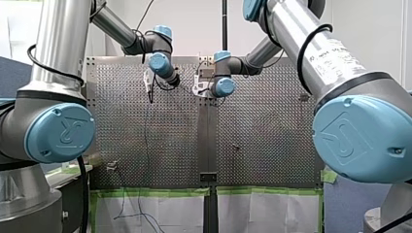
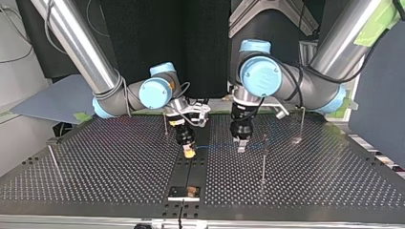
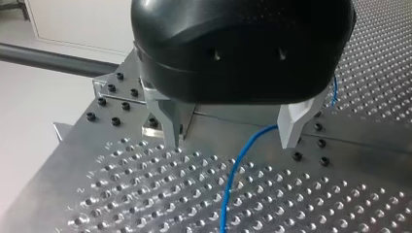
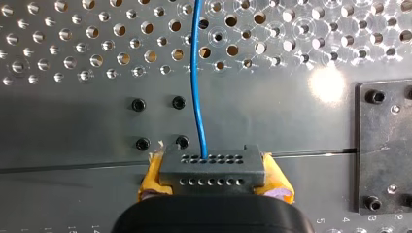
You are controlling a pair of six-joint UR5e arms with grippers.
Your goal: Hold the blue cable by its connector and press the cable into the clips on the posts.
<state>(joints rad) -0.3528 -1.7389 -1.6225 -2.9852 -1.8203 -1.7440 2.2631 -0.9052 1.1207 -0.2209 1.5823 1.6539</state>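
Note:
In the right wrist view my right gripper (image 4: pixel 214 183) is shut with its yellow pads (image 4: pixel 150 177) on the dark connector (image 4: pixel 211 165). The blue cable (image 4: pixel 196 73) leaves the connector and runs straight ahead over the perforated table. In the left wrist view my left gripper (image 3: pixel 232 143) stands open just above the table, and the blue cable (image 3: pixel 228 194) lies on the plate between its metal fingers (image 3: pixel 167 124), nearer one of them. In the top view my right gripper (image 2: pixel 189 151) and my left gripper (image 2: pixel 241 145) stand side by side near the middle, with the cable (image 2: pixel 215 147) low between them.
Thin posts stand on the table in the top view: one (image 2: pixel 263 157) near my left gripper, one (image 2: pixel 302 121) further back, one (image 2: pixel 52 156) at the view's left. A small plate (image 2: pixel 184 192) sits at the near edge. A bolted dark plate (image 4: pixel 384 145) lies beside my right gripper.

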